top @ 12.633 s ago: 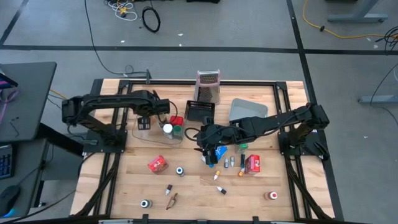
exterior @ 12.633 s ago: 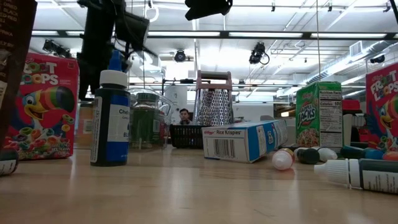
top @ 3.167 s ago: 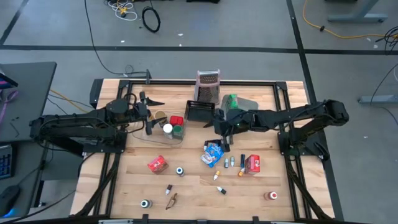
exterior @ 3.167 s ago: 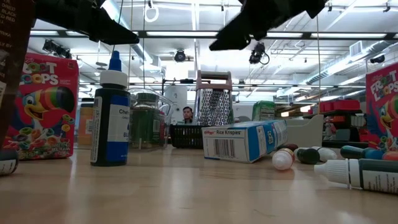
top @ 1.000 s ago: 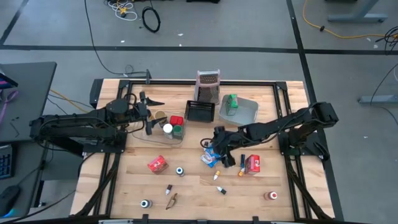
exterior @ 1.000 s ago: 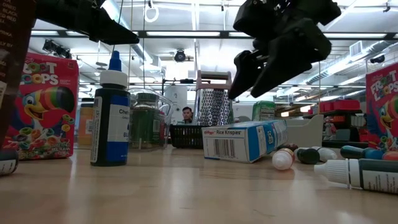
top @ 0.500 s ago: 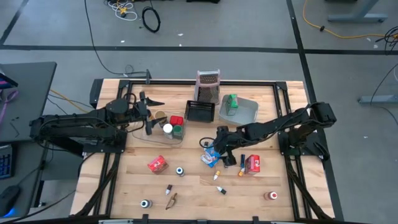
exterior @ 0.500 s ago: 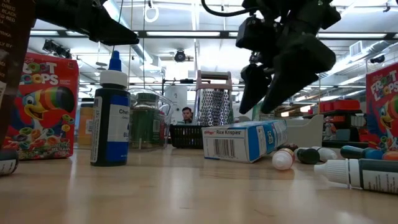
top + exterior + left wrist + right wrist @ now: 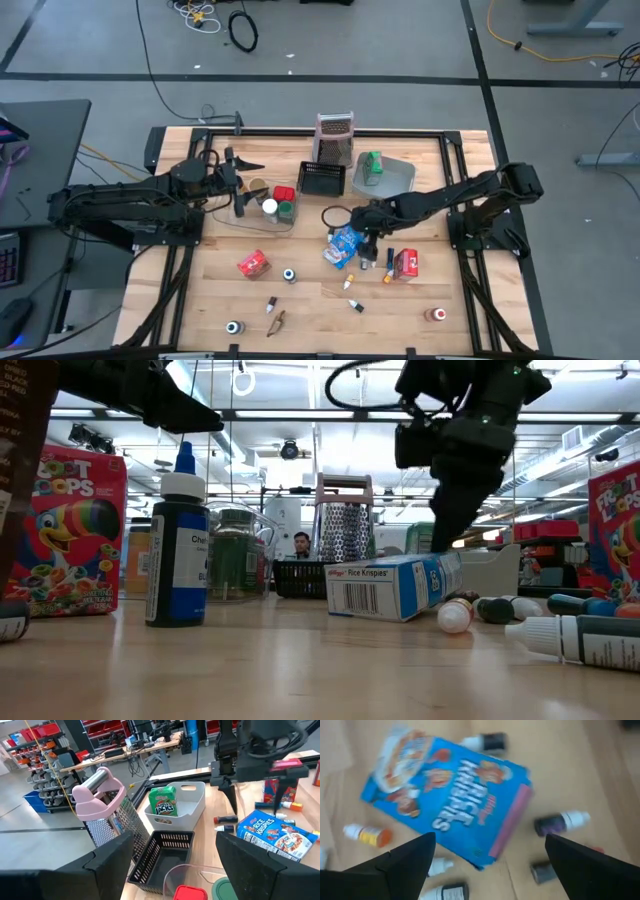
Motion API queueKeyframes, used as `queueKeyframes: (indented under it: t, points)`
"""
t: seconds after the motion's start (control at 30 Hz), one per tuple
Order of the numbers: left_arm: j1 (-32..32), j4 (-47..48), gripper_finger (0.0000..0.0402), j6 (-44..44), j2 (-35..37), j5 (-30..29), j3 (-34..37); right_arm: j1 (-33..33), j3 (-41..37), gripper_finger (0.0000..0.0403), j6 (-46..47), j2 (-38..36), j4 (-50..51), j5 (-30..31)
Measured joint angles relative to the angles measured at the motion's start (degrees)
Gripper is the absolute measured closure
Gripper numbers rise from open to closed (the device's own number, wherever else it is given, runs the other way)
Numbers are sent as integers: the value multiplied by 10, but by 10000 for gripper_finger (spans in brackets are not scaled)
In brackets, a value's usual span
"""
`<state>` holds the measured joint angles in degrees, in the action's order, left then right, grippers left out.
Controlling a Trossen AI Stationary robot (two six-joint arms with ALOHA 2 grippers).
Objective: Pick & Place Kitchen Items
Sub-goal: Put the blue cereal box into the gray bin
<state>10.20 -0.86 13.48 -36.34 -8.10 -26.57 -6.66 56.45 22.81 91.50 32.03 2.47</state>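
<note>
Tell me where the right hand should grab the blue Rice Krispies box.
Come straight down from above and pinch the blue Rice Krispies box across its narrower width. It lies flat on the table, and the open right hand hovers right over it.

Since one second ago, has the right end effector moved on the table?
Yes. In the high view the right end effector has shifted slightly right over the blue Rice Krispies box, toward the red box.

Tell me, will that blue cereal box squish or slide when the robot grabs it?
The blue box is thin cardboard, so it probably dents if squeezed hard. It lies flat on smooth wood, so a push likely slides it rather than tipping it. It looks small, so probably light. The open right gripper hangs right over it.
</note>
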Motion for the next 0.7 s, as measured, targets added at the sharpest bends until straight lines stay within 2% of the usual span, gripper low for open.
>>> queueKeyframes:
  t: [0.23,0.33,0.5,0.7]
  points:
    - [0,0,111,-46,0,0,0,30,0,18,87,0,1,-14]
    - [0,0,111,-71,0,0,0,38,0,32,112,8,-4,-33]
    - [0,0,111,-101,0,0,0,39,0,91,139,35,-12,-58]
    - [0,-1,111,-75,0,0,0,48,0,184,158,51,-55,-80]
